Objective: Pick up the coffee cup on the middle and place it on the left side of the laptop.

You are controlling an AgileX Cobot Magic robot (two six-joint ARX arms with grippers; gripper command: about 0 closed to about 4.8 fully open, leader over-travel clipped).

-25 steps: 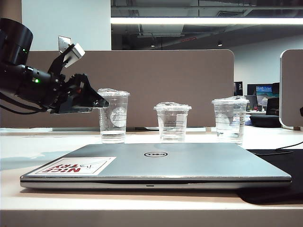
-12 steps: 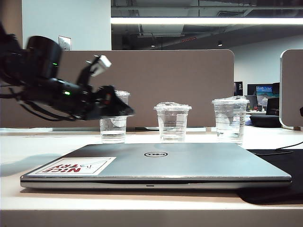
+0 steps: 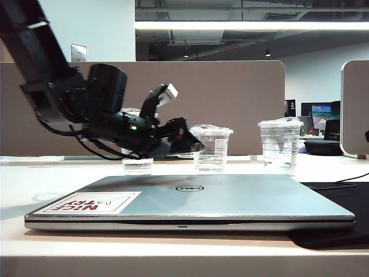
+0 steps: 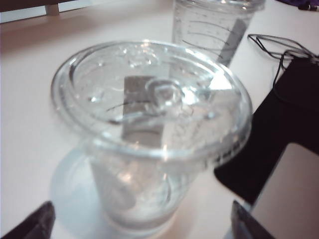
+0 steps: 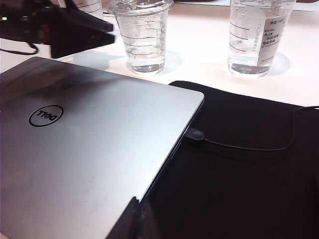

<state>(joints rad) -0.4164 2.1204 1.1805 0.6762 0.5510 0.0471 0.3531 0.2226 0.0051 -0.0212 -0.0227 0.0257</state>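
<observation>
The coffee cup (image 3: 211, 149), short, clear and lidded, stands in the middle behind the laptop (image 3: 190, 199). My left gripper (image 3: 195, 146) reaches in from the left, its tip at the cup's left side. In the left wrist view the coffee cup (image 4: 149, 134) looms close, and the left gripper (image 4: 142, 226) is open, its dark fingertips (image 4: 35, 224) set wide on either side of the cup's base without touching it. My right gripper (image 5: 137, 219) is shut, hovering over the laptop (image 5: 75, 149) at its edge by the black mat. It does not show in the exterior view.
A tall clear cup (image 3: 137, 164) stands at the left, mostly hidden by the left arm. A taller lined cup (image 3: 280, 144) stands at the right. A black mat (image 5: 239, 174) with a cable (image 5: 249, 147) lies right of the laptop. A partition (image 3: 230, 104) runs behind.
The left arm has swung rightward from the left cup and stretched out lower, bringing its gripper up to the middle cup. The cups and laptop have not moved.
</observation>
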